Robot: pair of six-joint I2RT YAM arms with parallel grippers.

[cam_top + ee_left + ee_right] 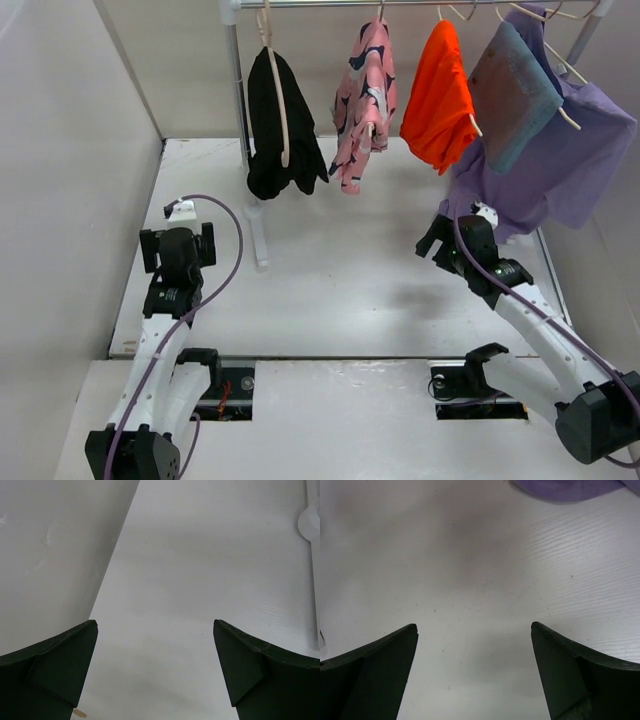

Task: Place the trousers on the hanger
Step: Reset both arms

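The black trousers point(300, 145) hang draped over the pale wooden hanger point(277, 95), which hooks on the rail at the back left. My left gripper point(178, 243) stands open over the bare table at the left, well in front of the trousers. In the left wrist view the left gripper point(155, 625) has only white table between its fingers. My right gripper point(442, 236) stands open at the right, below the purple garment. The right wrist view shows the right gripper point(474, 626) with nothing in it.
On the same rail hang a pink patterned garment point(365, 100), an orange garment point(440, 95), a grey-blue cloth point(512, 90) and a purple garment point(560, 175), whose hem shows in the right wrist view point(565, 487). The rack's pole point(240, 110) and foot point(258, 235) stand right of my left gripper. A wall point(70, 180) closes the left side.
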